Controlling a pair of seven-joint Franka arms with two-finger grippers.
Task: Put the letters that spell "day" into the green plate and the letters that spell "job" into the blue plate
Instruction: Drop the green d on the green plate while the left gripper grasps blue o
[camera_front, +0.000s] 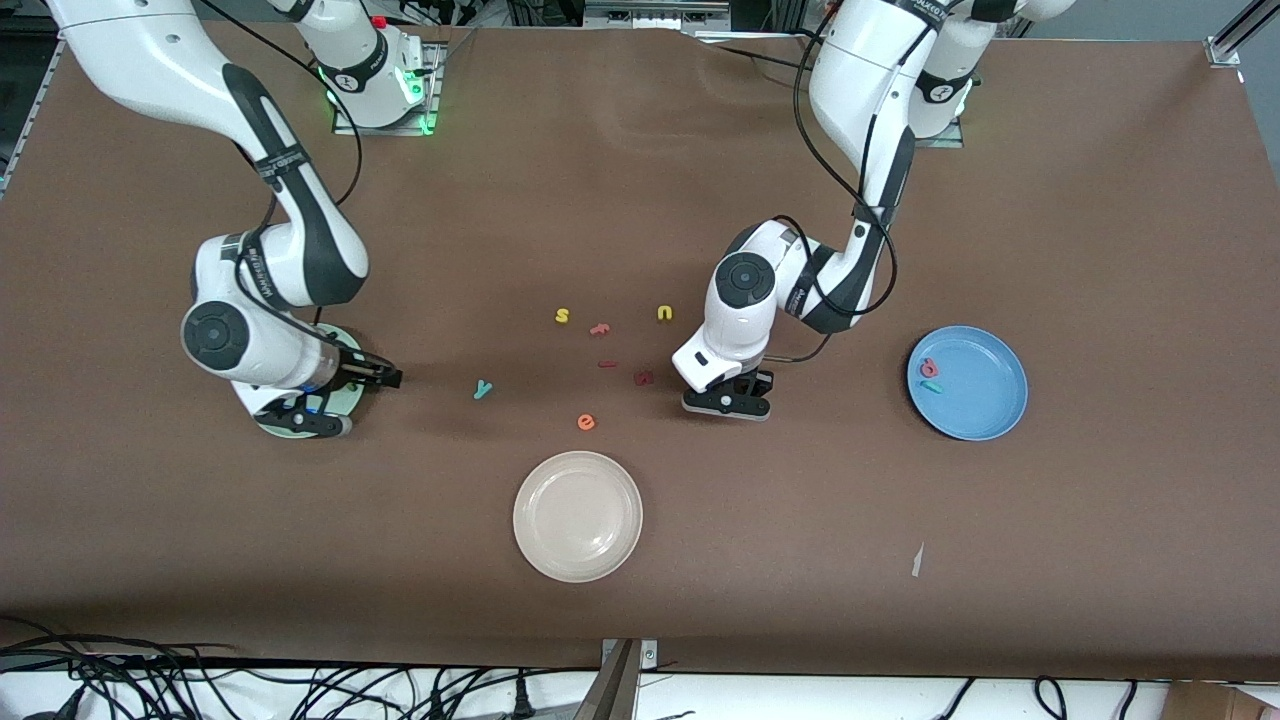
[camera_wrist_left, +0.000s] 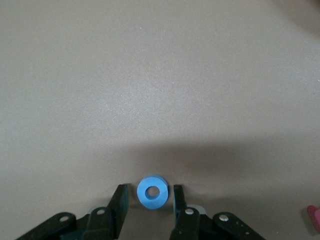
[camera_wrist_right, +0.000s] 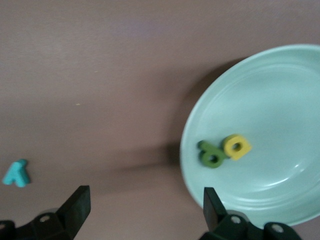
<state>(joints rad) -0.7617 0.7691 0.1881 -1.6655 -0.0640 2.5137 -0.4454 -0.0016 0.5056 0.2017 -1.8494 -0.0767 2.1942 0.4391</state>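
The blue "o" (camera_wrist_left: 152, 191) lies flat on the table between my left gripper's (camera_wrist_left: 150, 200) fingers (camera_wrist_left: 120, 200), with a small gap on each side. That gripper (camera_front: 750, 392) is down at the table in the middle. The blue plate (camera_front: 985, 405) holds the pink "b" (camera_front: 930, 368) and teal "j" (camera_front: 932, 386). My right gripper (camera_wrist_right: 145, 205) is open and holds nothing, over the green plate's (camera_wrist_right: 270, 100) edge. In that plate lie the dark green "d" (camera_wrist_right: 211, 155) and yellow "a" (camera_wrist_right: 236, 146). The teal "y" (camera_front: 483, 389) lies on the table between the two arms.
A cream plate (camera_front: 578, 516) sits nearer the front camera. Loose letters lie mid-table: yellow "s" (camera_front: 562, 316), yellow "u" (camera_front: 665, 313), an orange one (camera_front: 600, 328), orange "e" (camera_front: 586, 422) and two dark red ones (camera_front: 644, 378). The green plate (camera_front: 350, 400) is mostly hidden under the right arm.
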